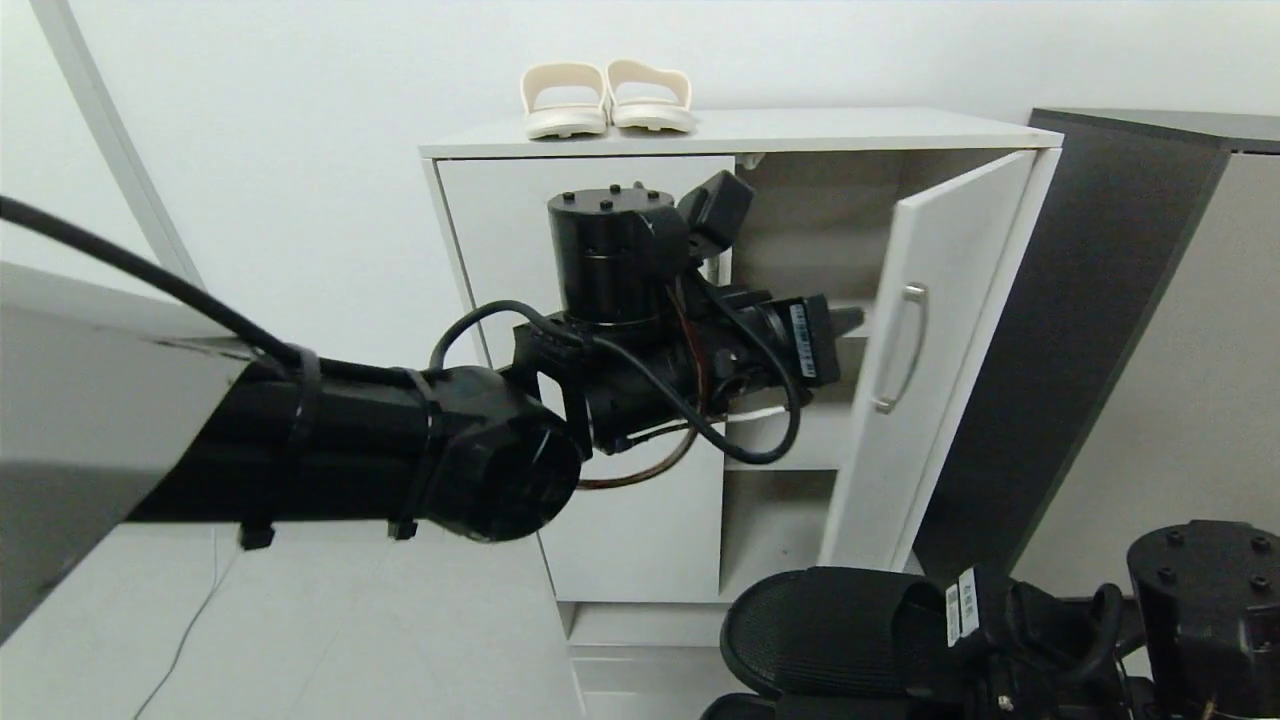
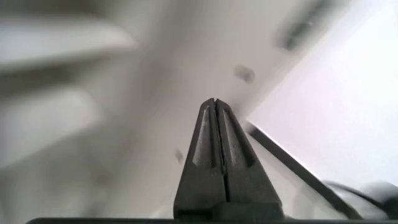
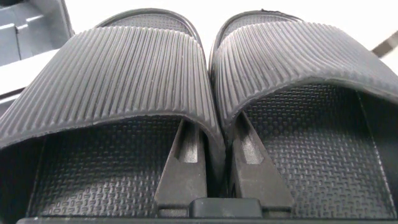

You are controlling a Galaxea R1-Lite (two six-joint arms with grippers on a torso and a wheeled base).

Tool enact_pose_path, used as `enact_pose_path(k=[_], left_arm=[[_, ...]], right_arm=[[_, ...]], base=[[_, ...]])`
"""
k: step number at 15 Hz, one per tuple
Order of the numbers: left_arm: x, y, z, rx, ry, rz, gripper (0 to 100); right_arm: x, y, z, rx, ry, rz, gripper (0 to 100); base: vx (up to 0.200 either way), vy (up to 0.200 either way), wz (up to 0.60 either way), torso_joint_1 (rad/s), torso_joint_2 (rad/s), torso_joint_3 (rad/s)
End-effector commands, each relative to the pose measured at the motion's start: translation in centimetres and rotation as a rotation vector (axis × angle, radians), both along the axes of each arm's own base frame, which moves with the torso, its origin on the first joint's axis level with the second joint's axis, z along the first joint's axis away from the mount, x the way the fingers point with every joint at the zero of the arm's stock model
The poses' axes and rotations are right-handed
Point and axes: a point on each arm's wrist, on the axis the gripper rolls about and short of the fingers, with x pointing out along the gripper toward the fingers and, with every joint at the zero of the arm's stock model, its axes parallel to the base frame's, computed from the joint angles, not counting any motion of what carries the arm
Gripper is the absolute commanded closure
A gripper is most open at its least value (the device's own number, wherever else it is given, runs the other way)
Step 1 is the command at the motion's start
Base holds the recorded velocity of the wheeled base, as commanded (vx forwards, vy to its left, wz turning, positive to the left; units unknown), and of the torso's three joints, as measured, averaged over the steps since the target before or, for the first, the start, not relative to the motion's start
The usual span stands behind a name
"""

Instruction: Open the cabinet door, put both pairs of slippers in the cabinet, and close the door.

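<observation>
The right claw (image 3: 214,124) pinches the black slippers (image 3: 124,81) by the inner sides of their straps, low down in front of the cabinet (image 1: 720,130). They look rubbery, with ribbed straps and bumpy soles. The flat white door (image 1: 950,300) is open, and this pair is still outside. The left claw (image 2: 215,104), pressed shut and empty, sits at the opening. The smooth cream slippers (image 1: 607,97) sit on top.

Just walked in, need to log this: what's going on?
The cabinet door stands open. The left gripper, shut and empty, is at the open compartment. The right gripper holds the black slippers low in front, pinching their straps together. The white slippers sit on top of the cabinet, not yet stowed.
</observation>
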Motion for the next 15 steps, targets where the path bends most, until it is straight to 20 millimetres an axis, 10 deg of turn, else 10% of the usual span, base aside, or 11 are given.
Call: enact_pose_path(k=[1, 6, 15], left_arm=[[-2.1, 0.1, 1.2, -0.018, -0.02, -0.032, 100], [-2.2, 5.6, 2.2, -0.02, -0.022, 0.08, 100], [-17.1, 21.9, -2.5, 0.121, -0.104, 0.377, 100]], right_arm=[[-0.1, 0.1, 0.0, -0.001, 0.0, 0.005, 100], [0.1, -0.1, 0.0, 0.003, -0.005, -0.009, 100], [1.1, -0.7, 0.1, 0.004, -0.003, -0.062, 100]], base=[[-0.2, 0.0, 0.0, 0.002, 0.0, 0.002], [0.0, 0.0, 0.0, 0.0, 0.0, 0.0], [0.0, 0.0, 0.0, 0.0, 0.0, 0.0]])
